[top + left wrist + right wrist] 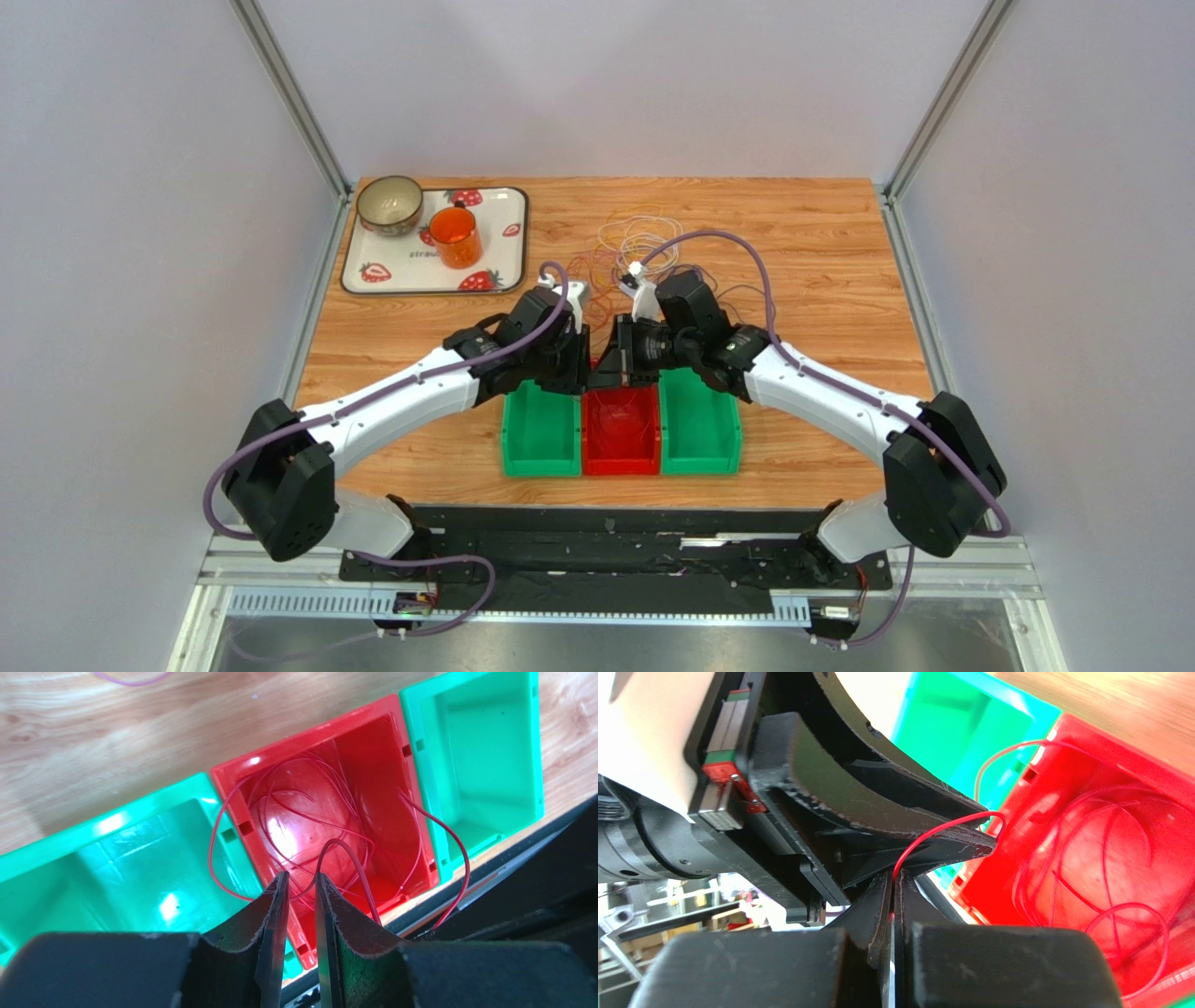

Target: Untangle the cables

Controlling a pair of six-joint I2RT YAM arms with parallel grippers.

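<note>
Far back and to the left of the red box (622, 448) sits a tray (505, 235). A bowl (390, 205) and an orange cup (455, 238) stand on it. A green box (542, 437) touches the red box on its left side.

The left pincer (300, 876) hangs above the back of the red box. Its two fingers are a little bit apart. A thin red cable (337, 841) bends up and dips into the gap between them. I cannot tell if the fingers touch it.

Most of that red cable lies in loops inside the red box. A loop spills over the wall on each side, toward the green boxes.

The right pincer (892, 882) is just beside the left one, above the back of the red box too. Its fingers are pressed together and pinch the red cable.

The other green box (699, 437) touches the red box on its right side. Behind the red box, on the wooden table (828, 266), lies a loose heap of cables (634, 241).
</note>
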